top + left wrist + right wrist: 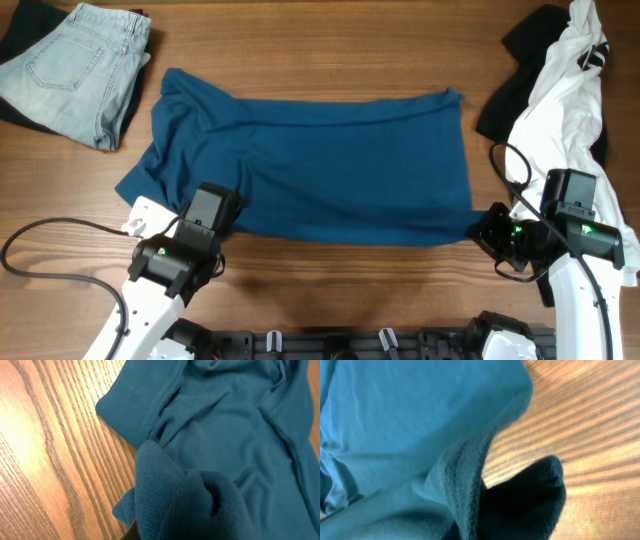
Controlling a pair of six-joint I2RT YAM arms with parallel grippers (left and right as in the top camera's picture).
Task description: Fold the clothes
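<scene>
At the near corners of the teal shirt (330,160), left hand (226,204) and right hand (478,226) clamped on cloth (fingertips hidden)

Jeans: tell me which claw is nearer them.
Left. The left claw pinches the shirt at its near-left edge, diagonally right of the jeans; the right claw pinches the near-right corner, across the whole shirt.

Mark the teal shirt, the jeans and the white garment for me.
teal shirt (340,165), overhead view, middle of the spread-out body.
jeans (70,70), overhead view, seat near the back pocket.
white garment (562,95), overhead view, middle of the white cloth.
</scene>
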